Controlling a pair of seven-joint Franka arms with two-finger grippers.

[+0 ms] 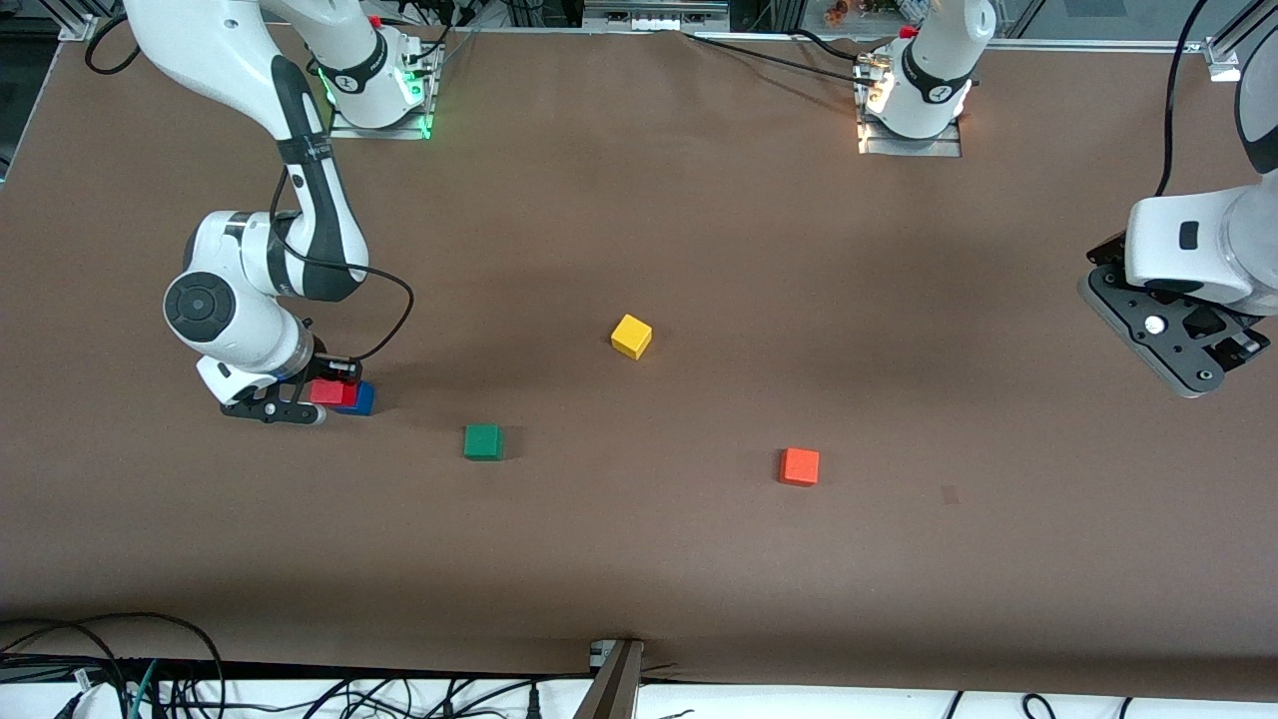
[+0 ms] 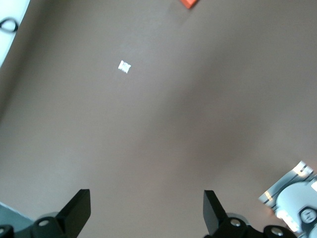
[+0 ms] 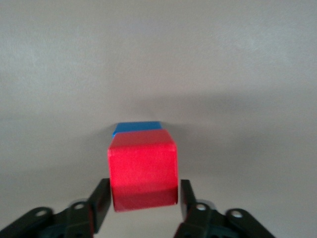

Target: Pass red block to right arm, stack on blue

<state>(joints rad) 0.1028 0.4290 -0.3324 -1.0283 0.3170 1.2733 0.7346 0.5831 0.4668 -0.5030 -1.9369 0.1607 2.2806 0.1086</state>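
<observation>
At the right arm's end of the table, the right gripper (image 1: 334, 384) is down low with its fingers (image 3: 101, 201) on either side of the red block (image 1: 330, 391), which sits on the blue block (image 1: 360, 398); whether they clamp it I cannot tell. Toward the middle lie a green cube (image 1: 483, 441), a yellow cube (image 1: 631, 336) and an orange cube (image 1: 799, 466). The left gripper (image 1: 1188, 345) waits over the table's other end, fingers (image 2: 77, 210) spread apart and holding nothing.
</observation>
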